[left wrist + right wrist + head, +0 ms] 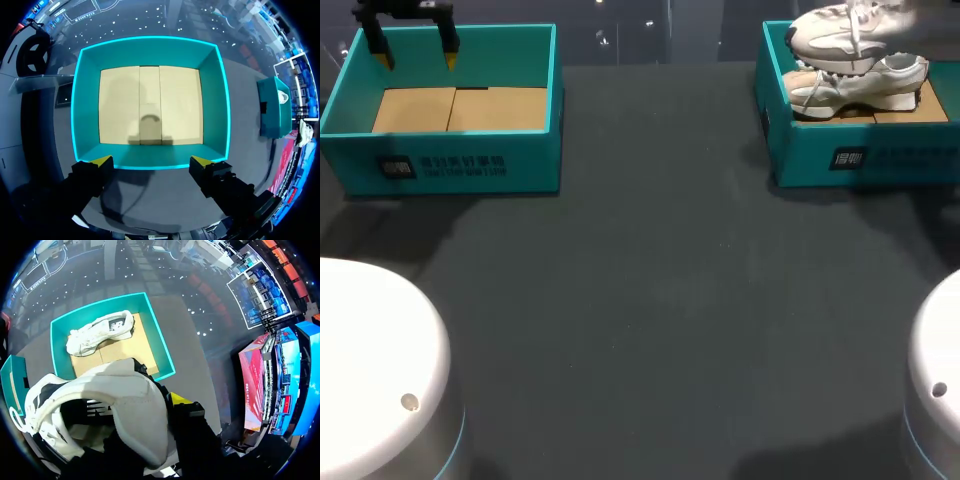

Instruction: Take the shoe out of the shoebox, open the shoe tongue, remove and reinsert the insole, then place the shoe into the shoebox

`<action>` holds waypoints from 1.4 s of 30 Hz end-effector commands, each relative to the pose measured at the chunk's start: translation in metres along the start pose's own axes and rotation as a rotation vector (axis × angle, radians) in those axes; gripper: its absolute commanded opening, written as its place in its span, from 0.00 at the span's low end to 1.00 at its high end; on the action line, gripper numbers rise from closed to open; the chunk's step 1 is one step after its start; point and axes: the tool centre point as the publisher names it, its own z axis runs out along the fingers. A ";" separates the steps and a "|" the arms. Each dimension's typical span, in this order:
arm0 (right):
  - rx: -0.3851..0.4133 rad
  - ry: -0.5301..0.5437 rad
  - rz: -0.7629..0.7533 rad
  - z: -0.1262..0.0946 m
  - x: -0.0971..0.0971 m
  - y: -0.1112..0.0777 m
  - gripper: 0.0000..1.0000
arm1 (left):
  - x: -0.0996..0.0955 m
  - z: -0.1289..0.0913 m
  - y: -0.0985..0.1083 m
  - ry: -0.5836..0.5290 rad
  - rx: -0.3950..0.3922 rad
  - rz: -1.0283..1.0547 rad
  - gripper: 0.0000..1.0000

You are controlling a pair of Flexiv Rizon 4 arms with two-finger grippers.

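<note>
Left gripper: fingers wide apart, holding nothing, hovering over left teal shoebox at dark table's far edge.
Right gripper: clamped on heel of raised white sneaker, aloft above right shoebox.
Second sneaker lies inside right shoebox on its cardboard floor.

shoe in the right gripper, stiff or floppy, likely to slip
Probably light: the held shoe hangs clear above the right box. Its thick sole looks stiff, but the soft upper and loose laces may flop.
</note>
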 end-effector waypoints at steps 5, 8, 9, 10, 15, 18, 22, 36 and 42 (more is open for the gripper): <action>-0.101 -0.011 0.013 -0.025 0.040 -0.082 0.00 | 0.000 0.000 0.000 -0.001 0.000 0.000 1.00; -0.099 -0.011 0.014 -0.030 0.055 -0.109 0.00 | 0.000 0.000 0.000 -0.001 0.000 0.000 1.00; -0.100 -0.012 0.014 -0.031 0.060 -0.118 0.00 | 0.000 0.000 0.000 -0.001 0.000 0.000 1.00; -0.100 -0.010 0.016 -0.033 0.064 -0.126 0.00 | 0.000 0.000 0.000 -0.001 0.000 0.000 1.00; -0.104 -0.009 0.027 -0.041 0.086 -0.169 0.00 | 0.000 0.000 0.000 -0.001 0.000 0.000 1.00; -0.098 -0.002 0.031 -0.046 0.099 -0.192 0.00 | 0.000 0.000 0.000 -0.001 0.000 0.000 1.00; -0.066 0.000 0.010 -0.045 0.117 -0.217 0.00 | 0.000 0.000 0.000 -0.001 0.000 0.000 1.00; -0.066 0.000 0.010 -0.045 0.117 -0.217 0.00 | 0.000 0.000 0.000 -0.001 0.000 0.000 1.00; -0.077 -0.011 -0.016 -0.034 0.142 -0.256 0.00 | 0.000 0.000 0.000 -0.001 0.000 0.000 1.00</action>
